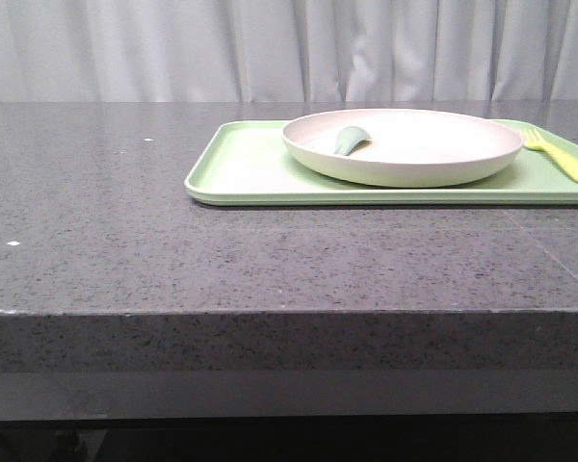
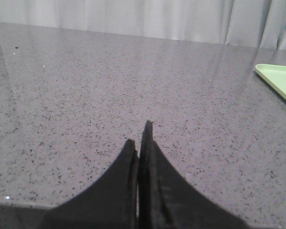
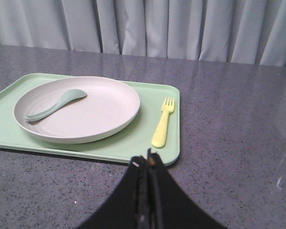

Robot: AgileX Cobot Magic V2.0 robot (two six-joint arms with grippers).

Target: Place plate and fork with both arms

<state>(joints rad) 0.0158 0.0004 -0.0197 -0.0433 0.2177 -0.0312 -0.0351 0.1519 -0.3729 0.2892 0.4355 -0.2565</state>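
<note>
The pale pinkish-cream plate [image 1: 405,146] sits on a light-green tray [image 1: 241,173] at the back right of the table; it also shows in the right wrist view [image 3: 86,114]. A grey-green spoon-like piece [image 1: 349,140] lies in the plate. The pale-yellow fork [image 1: 561,158] lies on the tray beside the plate, on its right, seen also in the right wrist view [image 3: 162,123]. My right gripper [image 3: 147,160] is shut and empty, just short of the tray's near edge. My left gripper [image 2: 139,136] is shut and empty over bare table, left of the tray. Neither gripper shows in the front view.
The dark speckled stone table [image 1: 125,241] has its front edge close to the front camera. A corner of the tray [image 2: 279,81] shows in the left wrist view. A grey curtain [image 1: 270,48] hangs behind the table.
</note>
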